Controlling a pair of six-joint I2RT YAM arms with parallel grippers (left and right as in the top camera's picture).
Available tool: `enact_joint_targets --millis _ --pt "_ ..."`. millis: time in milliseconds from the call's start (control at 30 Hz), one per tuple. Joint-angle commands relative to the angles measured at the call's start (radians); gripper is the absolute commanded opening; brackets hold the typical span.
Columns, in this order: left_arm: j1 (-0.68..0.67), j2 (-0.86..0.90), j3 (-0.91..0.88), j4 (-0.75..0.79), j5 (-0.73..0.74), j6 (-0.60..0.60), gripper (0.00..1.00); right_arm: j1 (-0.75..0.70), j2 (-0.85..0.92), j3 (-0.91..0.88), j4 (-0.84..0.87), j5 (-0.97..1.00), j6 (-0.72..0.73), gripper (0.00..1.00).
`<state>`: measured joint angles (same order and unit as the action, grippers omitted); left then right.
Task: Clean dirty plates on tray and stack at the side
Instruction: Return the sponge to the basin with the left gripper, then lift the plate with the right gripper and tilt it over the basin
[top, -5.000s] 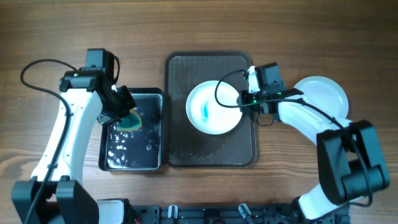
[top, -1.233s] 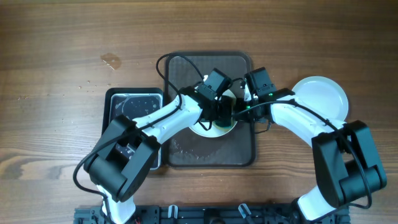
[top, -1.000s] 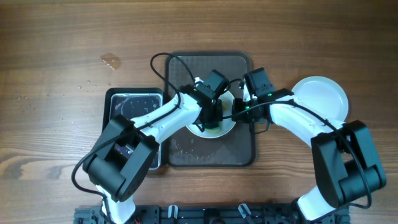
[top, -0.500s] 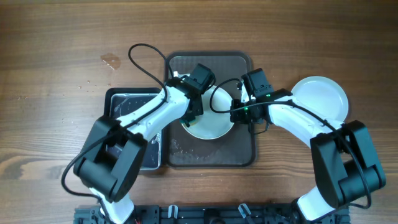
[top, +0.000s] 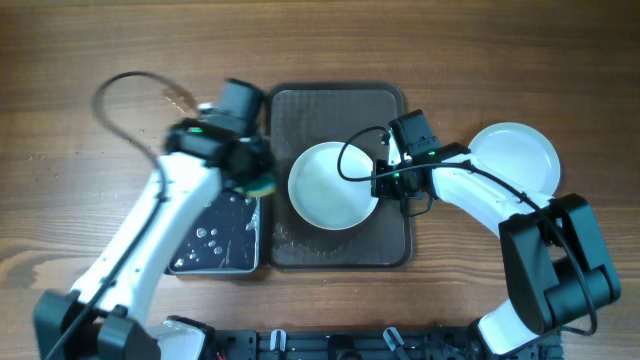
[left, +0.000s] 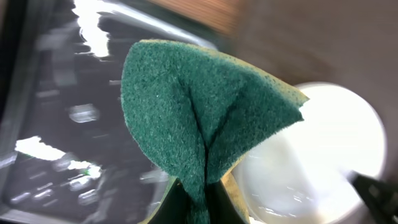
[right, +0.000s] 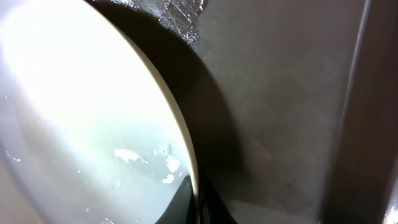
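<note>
Your left arm has swung off the plate and back toward the water basin. The left gripper is clamped on the folded green sponge, which hangs over the basin's corner beside the tray. The plate lies on the tray, white with a few wet flecks. Your right gripper is pinched shut on its right rim. The clean plate sits on the table further right of those fingers — so the right arm is nearer, and the carry probably goes rightward.
</note>
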<state>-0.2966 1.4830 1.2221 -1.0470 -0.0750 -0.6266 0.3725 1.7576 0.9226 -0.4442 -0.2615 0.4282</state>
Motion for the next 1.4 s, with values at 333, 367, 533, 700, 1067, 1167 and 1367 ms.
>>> enact_joint_targets --millis 333,367,533,700,1067,1167,1367 --pt "0.177 0.010 -0.285 0.219 0.086 0.074 0.28 -0.003 -0.067 0.095 -0.145 0.000 -0.134 0.04" --pt "0.177 -0.005 -0.263 0.195 0.086 0.074 0.39 -0.003 -0.083 0.146 -0.215 0.003 -0.159 0.04" --pt "0.179 -0.109 -0.114 0.051 0.077 0.100 0.83 0.019 -0.094 0.420 -0.541 0.033 -0.222 0.04" --pt "0.249 -0.209 0.024 -0.077 0.071 0.099 0.87 0.104 -0.086 0.541 -0.585 0.057 -0.211 0.04" --pt "0.491 -0.413 0.115 -0.182 0.071 0.096 1.00 0.419 0.242 0.784 -0.438 0.230 -0.139 0.04" --pt "0.491 -0.421 0.115 -0.182 0.071 0.096 1.00 0.478 0.272 0.834 -0.403 0.464 -0.137 0.04" --pt "0.491 -0.414 0.115 -0.181 0.071 0.096 1.00 0.561 0.187 0.858 -0.314 0.831 -0.140 0.04"
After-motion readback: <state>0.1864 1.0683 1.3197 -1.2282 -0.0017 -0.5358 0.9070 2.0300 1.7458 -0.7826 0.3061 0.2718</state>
